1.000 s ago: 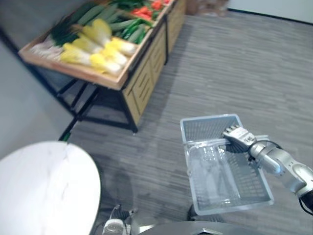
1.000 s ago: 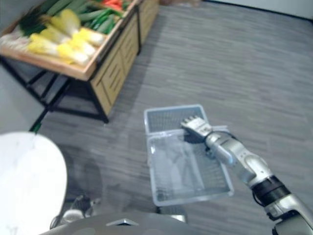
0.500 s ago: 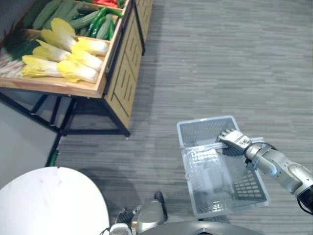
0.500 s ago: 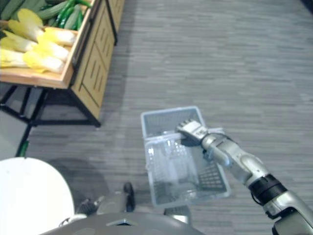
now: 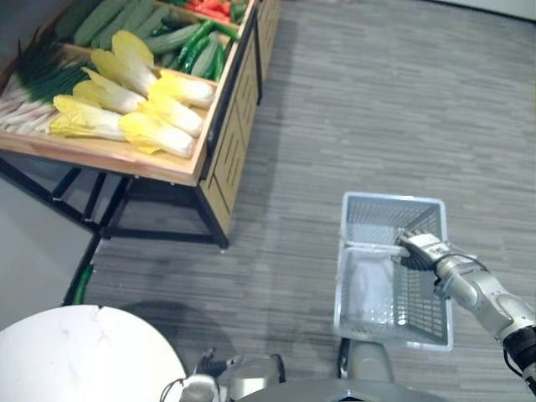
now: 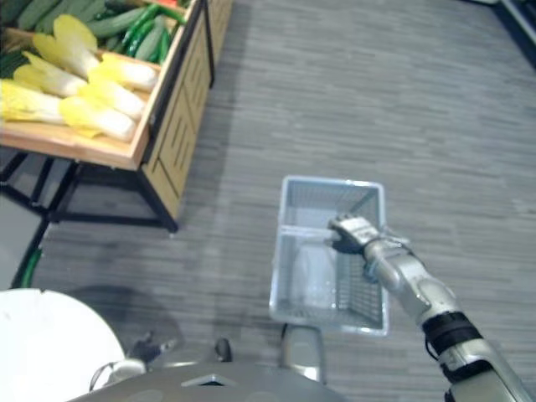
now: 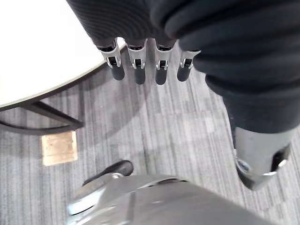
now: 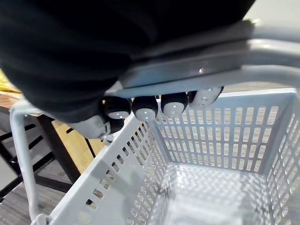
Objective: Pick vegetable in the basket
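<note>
- Upper left of the head views: a wooden produce stand [image 5: 109, 155] on a black frame, its tray full of vegetables.
- Front of tray: pale yellow cabbages [image 5: 142, 109] lying on their sides, leaf ends pointing away from the aisle.
- Beside the cabbages, at the tray's outer edge: a bunch of green onions [image 5: 33, 84] with white stalks.
- Further back in the tray: long cucumbers [image 5: 126, 17], then slim green peppers [image 5: 197, 54] and a patch of red produce [image 5: 209, 7] at the far corner.
- Lower right, well apart from the stand: a grey mesh basket [image 5: 377, 222] over the grey striped floor [image 5: 377, 100].
- Basket's bar handle [image 5: 368, 247] runs across its open top.
- Right hand [image 5: 421, 248] sits on that handle, arm reaching in from the lower right.
- Right wrist view: fingers [image 8: 145, 108] curled tight under the grey handle bar, with the basket's slotted walls and floor below them. The hand is closed round the handle and carries the basket.
- No vegetable is in either hand. Nearly all the produce lies in the stand's tray.
- Left hand [image 7: 136, 61] in its own wrist view: fingers straight and loosely spread, pointing down and holding nothing.
- Past those fingers: the edge of a round white table [image 7: 37, 56], with the grey floor beneath.
- Same white table at the lower left of the head views, just below the stand.
</note>
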Controlling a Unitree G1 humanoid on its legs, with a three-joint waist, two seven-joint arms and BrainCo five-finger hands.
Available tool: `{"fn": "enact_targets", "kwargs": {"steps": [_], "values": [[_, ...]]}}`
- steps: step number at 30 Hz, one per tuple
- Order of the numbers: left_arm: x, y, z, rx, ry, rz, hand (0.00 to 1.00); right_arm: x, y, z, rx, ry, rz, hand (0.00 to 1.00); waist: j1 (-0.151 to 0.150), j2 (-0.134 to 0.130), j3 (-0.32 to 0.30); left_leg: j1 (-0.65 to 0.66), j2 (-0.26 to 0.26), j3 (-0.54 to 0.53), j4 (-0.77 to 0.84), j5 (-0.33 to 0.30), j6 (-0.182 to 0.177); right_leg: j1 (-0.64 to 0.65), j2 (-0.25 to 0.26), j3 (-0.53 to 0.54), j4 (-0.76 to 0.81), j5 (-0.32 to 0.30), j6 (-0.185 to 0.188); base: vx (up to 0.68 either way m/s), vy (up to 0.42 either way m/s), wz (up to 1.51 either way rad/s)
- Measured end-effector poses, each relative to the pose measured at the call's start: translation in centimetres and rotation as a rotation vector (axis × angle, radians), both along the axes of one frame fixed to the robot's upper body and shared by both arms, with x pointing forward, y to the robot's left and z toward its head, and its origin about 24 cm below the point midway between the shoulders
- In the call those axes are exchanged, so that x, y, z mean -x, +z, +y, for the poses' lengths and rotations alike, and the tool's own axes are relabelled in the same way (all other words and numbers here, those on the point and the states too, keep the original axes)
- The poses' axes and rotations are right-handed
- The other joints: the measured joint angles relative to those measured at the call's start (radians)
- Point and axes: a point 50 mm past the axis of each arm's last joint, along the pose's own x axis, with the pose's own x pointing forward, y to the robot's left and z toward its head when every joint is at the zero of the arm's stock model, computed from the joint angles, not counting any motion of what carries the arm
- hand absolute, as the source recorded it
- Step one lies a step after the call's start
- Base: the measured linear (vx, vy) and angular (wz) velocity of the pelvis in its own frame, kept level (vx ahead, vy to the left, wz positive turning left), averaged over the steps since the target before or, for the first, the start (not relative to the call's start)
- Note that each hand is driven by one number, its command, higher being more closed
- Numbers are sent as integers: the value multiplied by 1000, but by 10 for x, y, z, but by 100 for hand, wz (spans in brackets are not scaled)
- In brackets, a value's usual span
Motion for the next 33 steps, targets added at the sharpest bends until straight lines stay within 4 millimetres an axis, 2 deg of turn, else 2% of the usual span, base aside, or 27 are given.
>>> {"fn": "enact_targets", "kwargs": {"steps": [2,3,4,6,7,8,9,10,11,12,13,14,15,16,17,18,20,21,23,25,26,27,28,29,30,31,33], "values": [[-12,3,-2,6,0,-39,0,-1,-1,-8,3,-45,-6,100,-18,13,10,18,4,-26,-6,-8,-15,-12,28,12,-193,33,38,408,-105,45],[-17,4,-3,7,-4,-56,0,-1,-1,-12,-2,-72,-8,100,-29,12,19,41,7,-38,-10,-21,-36,-14,35,43,-311,79,62,431,-179,48],[-20,5,-2,4,-7,-63,0,-1,-2,-13,-3,-86,-9,100,-31,0,24,67,8,-49,-15,-37,-63,-31,27,74,-389,116,72,444,-198,39],[-21,7,2,-6,-2,-67,0,-1,0,-15,-14,-111,-21,100,-33,-25,30,109,8,-53,-24,-60,-102,-54,3,86,-431,128,73,507,-280,34],[-16,6,7,-20,4,-51,0,1,-2,-17,-27,-135,-22,100,-41,-57,26,147,14,-74,-22,-91,-149,-60,-20,83,-418,187,63,573,-361,43],[-15,6,7,-17,12,-51,0,2,-3,-19,-28,-147,-22,100,-43,-51,25,157,35,-83,-11,-99,-161,-64,-10,79,-385,243,56,695,-469,52],[-16,4,1,2,14,-51,0,5,-6,-21,-36,-174,-16,100,-51,-31,15,131,74,-107,48,-100,-163,-77,13,56,-331,263,43,467,-328,33],[-16,3,-7,20,16,-51,0,7,-7,-23,-32,-180,-9,100,-52,-12,7,102,109,-122,107,-92,-160,-77,40,34,-315,241,12,678,-497,16],[-14,1,-12,31,7,-41,0,6,-7,-23,-31,-183,-8,100,-48,9,-3,60,145,-142,201,-55,-167,-68,75,18,-299,221,-25,446,-327,-7],[-13,1,-13,31,5,-38,0,6,-7,-24,-29,-184,-9,100,-48,15,-3,36,156,-158,255,-28,-174,-55,87,10,-294,211,-37,680,-444,-14],[-9,0,-12,32,17,-29,0,6,-8,-25,-27,-189,-2,100,-48,18,-4,-10,164,-180,384,61,-164,-15,104,5,-289,176,-55,568,-309,-9],[-4,-1,-11,31,33,-19,0,8,-10,-26,-26,-193,7,100,-48,18,-3,-54,164,-200,519,211,-166,42,112,5,-296,146,-65,672,-352,-8],[-2,-2,-10,31,40,-14,0,9,-11,-26,-25,-194,11,100,-45,18,-3,-75,162,-210,581,310,-166,80,114,5,-308,131,-68,529,-228,-2],[3,-3,-9,31,49,-3,0,12,-13,-28,-24,-199,21,100,-41,10,2,-126,175,-207,728,367,-174,154,117,4,-347,112,-79,392,-164,1],[4,-3,-9,32,50,-3,0,13,-14,-28,-22,-201,26,100,-33,12,1,-164,189,-181,808,343,-171,191,124,8,-371,110,-82,514,-234,-16],[3,-2,-8,35,67,-16,0,15,-17,-27,-19,-199,37,100,-1,13,1,-261,212,-98,946,238,-127,279,134,33,-432,90,-100,374,-187,-29],[2,-1,-9,37,69,-23,0,15,-17,-26,-16,-198,40,100,20,14,1,-321,211,-55,960,176,-96,322,134,49,-452,70,-101,299,-124,-29],[3,-1,-10,40,71,-26,0,15,-18,-24,-15,-190,44,100,37,17,2,-382,200,-15,936,132,-91,353,133,60,-459,54,-99,295,-61,-28],[9,-2,-11,41,79,-16,0,14,-20,-20,-15,-170,51,100,48,19,3,-455,184,56,829,90,-92,397,128,69,-463,32,-89,327,-5,-24],[19,-4,-13,46,88,3,0,15,-20,-20,-16,-169,52,100,48,20,4,-465,158,181,546,95,-92,435,113,68,-465,2,-54,330,73,-9],[24,-5,-14,45,83,18,0,17,-22,-21,-14,-175,55,100,43,27,-1,-455,131,251,373,137,-98,463,110,61,-476,-20,-39,362,101,5],[26,-6,-15,46,79,27,0,18,-23,-22,-12,-178,61,100,42,33,-4,-446,118,279,293,172,-104,480,112,57,-482,-30,-31,521,168,15],[33,-7,-19,52,63,49,0,23,-25,-25,-1,-182,75,100,42,55,-14,-427,101,318,156,277,-116,508,130,54,-490,-54,-13,473,168,21],[39,-9,-23,53,40,75,0,27,-28,-29,11,-191,93,100,46,88,-29,-392,88,338,79,308,31,541,150,54,-492,-88,3,489,174,36],[38,-9,-21,47,35,80,0,29,-31,-29,8,-195,106,100,44,66,-29,-386,60,336,65,314,49,553,134,44,-492,-97,9,433,172,48],[36,-8,-15,28,22,76,0,31,-32,-30,18,-183,116,100,53,42,-26,-387,32,334,65,291,38,552,110,42,-487,-97,11,462,193,44],[38,-9,-15,24,19,88,0,31,-31,-32,43,-170,124,100,76,34,-27,-381,6,333,85,250,84,555,83,47,-454,-96,12,387,193,24]]}}
